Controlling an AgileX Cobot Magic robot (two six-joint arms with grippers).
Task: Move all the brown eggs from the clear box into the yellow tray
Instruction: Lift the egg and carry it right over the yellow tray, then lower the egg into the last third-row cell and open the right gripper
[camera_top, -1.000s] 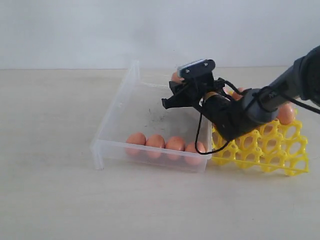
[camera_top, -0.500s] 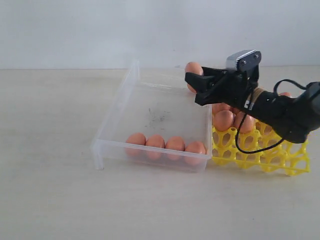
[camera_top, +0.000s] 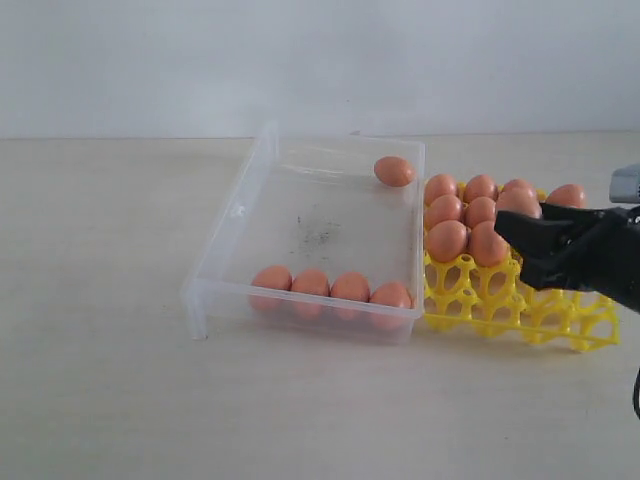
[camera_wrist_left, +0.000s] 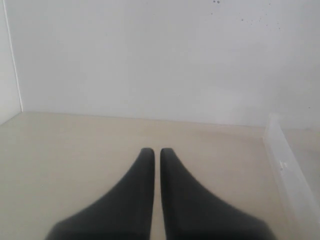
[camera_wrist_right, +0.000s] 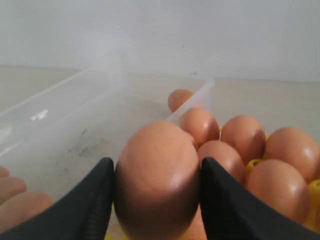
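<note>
The right gripper (camera_wrist_right: 156, 202) clamps a brown egg (camera_wrist_right: 157, 165) between half-spread fingers (camera_wrist_right: 80, 200), seemingly over the yellow tray (camera_top: 500, 300). The left gripper (camera_wrist_left: 156, 152) is closed, empty.

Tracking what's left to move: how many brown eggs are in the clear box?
5. Four brown eggs in a row against the clear box's near wall; one alone in its far corner beside the yellow tray. None seems hidden.

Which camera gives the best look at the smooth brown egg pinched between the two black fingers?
The right wrist view: the brown egg fills the frame, clamped in the right gripper. The exterior view shows that gripper's dark body, the egg at its fingertips. The left wrist view misses it.
</note>
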